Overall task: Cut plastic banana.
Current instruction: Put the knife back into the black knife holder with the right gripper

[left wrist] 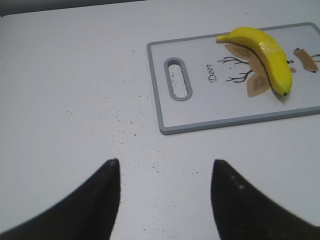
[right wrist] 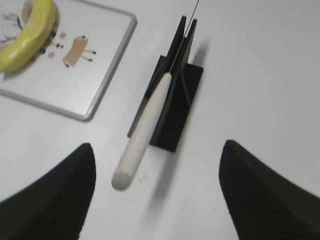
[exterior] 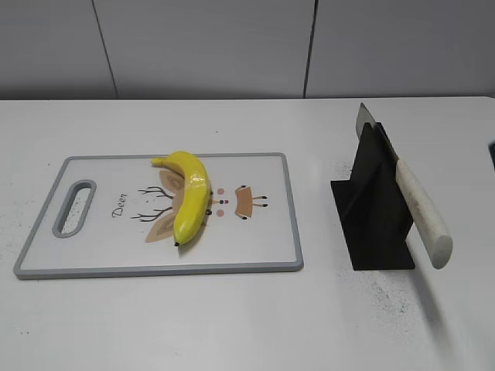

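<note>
The yellow plastic banana [exterior: 191, 197] lies on the white cutting board [exterior: 93, 255], near its middle; it also shows in the left wrist view [left wrist: 265, 55] and the right wrist view [right wrist: 27, 37]. A knife with a white handle [exterior: 424, 212] rests in a black stand [exterior: 371, 212] to the right of the board, handle pointing toward the table's front. My left gripper [left wrist: 165, 162] is open and empty over bare table, left of the board. My right gripper [right wrist: 157, 147] is open and empty, just behind the knife handle's end [right wrist: 142, 132]. Only a sliver of my right gripper shows in the exterior view, at the right edge.
The cutting board [left wrist: 200, 112] has a grey rim and a handle slot [exterior: 75, 207] at its left end. The white table carries small dark specks. A grey wall stands behind the table.
</note>
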You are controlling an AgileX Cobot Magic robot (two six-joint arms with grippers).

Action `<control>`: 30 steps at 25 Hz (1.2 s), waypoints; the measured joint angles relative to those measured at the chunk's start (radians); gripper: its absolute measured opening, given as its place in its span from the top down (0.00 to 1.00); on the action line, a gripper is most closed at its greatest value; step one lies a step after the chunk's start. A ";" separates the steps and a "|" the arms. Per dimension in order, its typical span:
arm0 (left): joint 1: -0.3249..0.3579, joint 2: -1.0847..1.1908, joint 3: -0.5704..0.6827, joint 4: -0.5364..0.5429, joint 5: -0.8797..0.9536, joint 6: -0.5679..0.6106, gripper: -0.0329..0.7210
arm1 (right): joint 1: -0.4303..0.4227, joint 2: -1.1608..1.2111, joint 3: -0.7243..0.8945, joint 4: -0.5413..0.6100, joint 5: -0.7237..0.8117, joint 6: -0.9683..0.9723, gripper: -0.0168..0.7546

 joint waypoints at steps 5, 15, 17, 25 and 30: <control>0.000 0.000 0.000 -0.002 0.000 0.000 0.22 | 0.000 -0.206 0.151 0.000 0.090 -0.064 0.25; 0.000 0.000 0.000 -0.004 0.000 0.000 0.22 | 0.000 -0.612 0.305 0.000 0.208 -0.069 0.26; 0.000 0.000 0.000 -0.005 0.000 0.000 0.22 | 0.000 -0.671 0.313 0.000 0.219 -0.069 0.26; 0.000 0.000 0.000 -0.005 0.000 0.000 0.22 | 0.000 -0.836 0.316 -0.011 0.223 -0.070 0.26; 0.000 0.000 0.000 -0.005 -0.002 0.000 0.22 | -0.021 -0.861 0.316 -0.005 0.224 -0.070 0.26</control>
